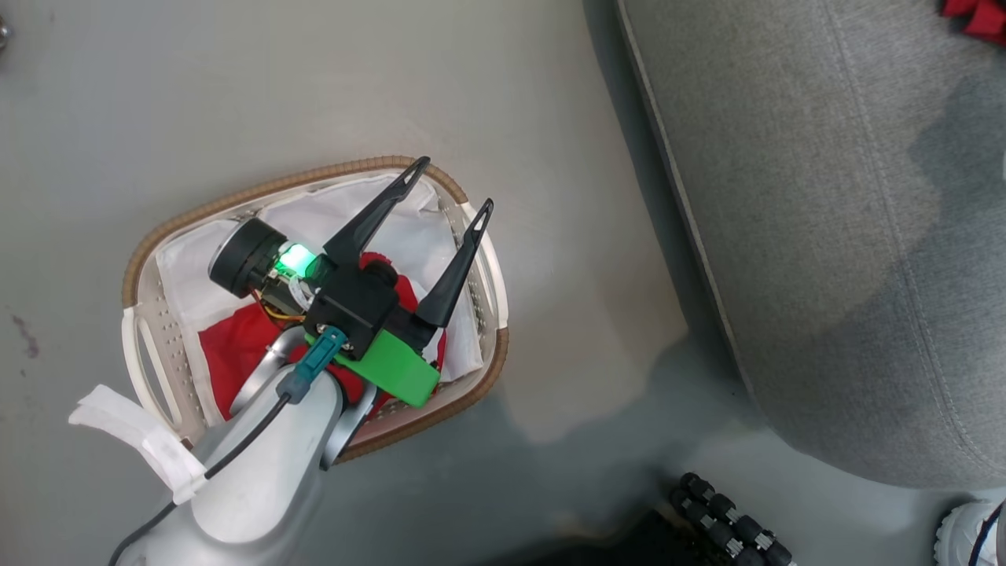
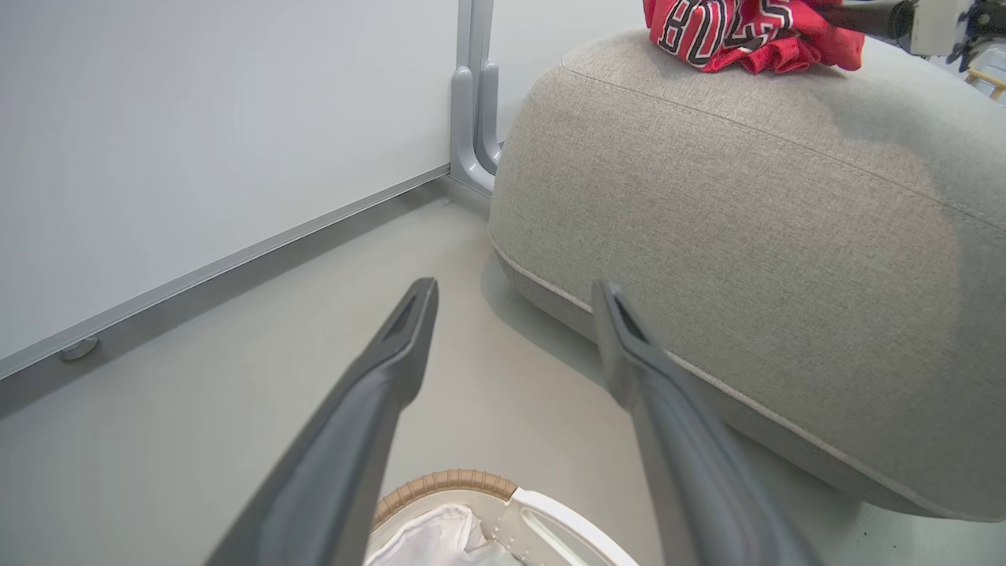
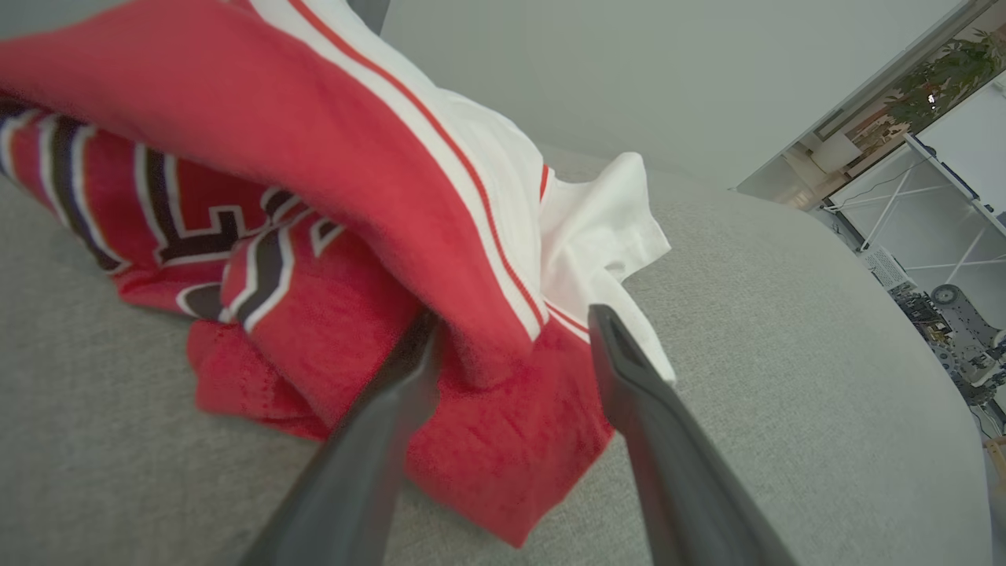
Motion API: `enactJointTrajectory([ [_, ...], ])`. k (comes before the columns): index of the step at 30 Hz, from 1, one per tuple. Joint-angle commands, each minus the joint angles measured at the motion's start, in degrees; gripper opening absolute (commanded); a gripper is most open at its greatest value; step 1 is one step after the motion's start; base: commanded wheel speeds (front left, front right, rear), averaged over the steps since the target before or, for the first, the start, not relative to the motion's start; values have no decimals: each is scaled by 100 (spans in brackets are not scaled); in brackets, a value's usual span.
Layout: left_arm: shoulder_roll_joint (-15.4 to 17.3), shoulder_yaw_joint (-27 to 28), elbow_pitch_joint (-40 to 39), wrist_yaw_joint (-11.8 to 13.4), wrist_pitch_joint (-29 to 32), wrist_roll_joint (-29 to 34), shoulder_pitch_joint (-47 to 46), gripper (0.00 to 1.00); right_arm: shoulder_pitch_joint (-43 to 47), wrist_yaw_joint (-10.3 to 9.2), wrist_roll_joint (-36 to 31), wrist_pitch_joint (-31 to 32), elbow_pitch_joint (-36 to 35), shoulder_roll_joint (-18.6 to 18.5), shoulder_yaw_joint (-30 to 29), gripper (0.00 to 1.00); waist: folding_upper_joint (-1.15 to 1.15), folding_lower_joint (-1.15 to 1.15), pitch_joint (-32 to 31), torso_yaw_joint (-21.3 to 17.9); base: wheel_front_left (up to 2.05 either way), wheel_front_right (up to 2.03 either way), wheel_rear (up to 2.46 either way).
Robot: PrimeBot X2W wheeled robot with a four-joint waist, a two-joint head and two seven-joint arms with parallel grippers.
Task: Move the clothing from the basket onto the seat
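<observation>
The basket (image 1: 259, 192) stands on the floor left of the seat (image 1: 825, 236). In it the plainer red garment (image 1: 236, 354) lies on the white liner (image 1: 314, 216), partly hidden under my left arm. My left gripper (image 1: 454, 185) hovers open over the basket's far end, holding nothing; in the left wrist view it (image 2: 515, 289) points at the floor and the seat's rounded corner (image 2: 707, 196). The lettered jersey (image 3: 259, 236) lies bunched on the seat (image 3: 786, 314). My right gripper (image 3: 515, 318) is open, its fingers straddling a fold of the jersey.
A pale wall with a grey baseboard and a metal post (image 2: 471, 94) stands behind the seat's corner. A black ribbed part (image 1: 731, 527) and a white shoe-like shape (image 1: 971, 534) sit at the head view's bottom edge. Bare floor lies between basket and seat.
</observation>
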Motion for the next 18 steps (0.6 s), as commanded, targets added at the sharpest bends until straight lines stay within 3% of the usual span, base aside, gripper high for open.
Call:
enactJointTrajectory([
  [1,-21,30,9,-13,1,-35,82,100,173,-8,73,-25,-92,5,39,100,0,-1,-163,-21,0,0,0],
  [10,-310,256,141,-14,1,-162,362,100,911,-8,299,-26,-533,-54,469,100,0,-1,-1063,227,0,0,0],
  [15,-491,637,172,5,1,-249,625,100,942,-8,462,-27,-618,-17,720,100,0,-1,-1677,461,0,0,0],
  [18,-565,1007,196,47,1,-325,874,100,890,-8,617,-26,-666,188,853,100,0,-1,-2041,561,0,0,0],
])
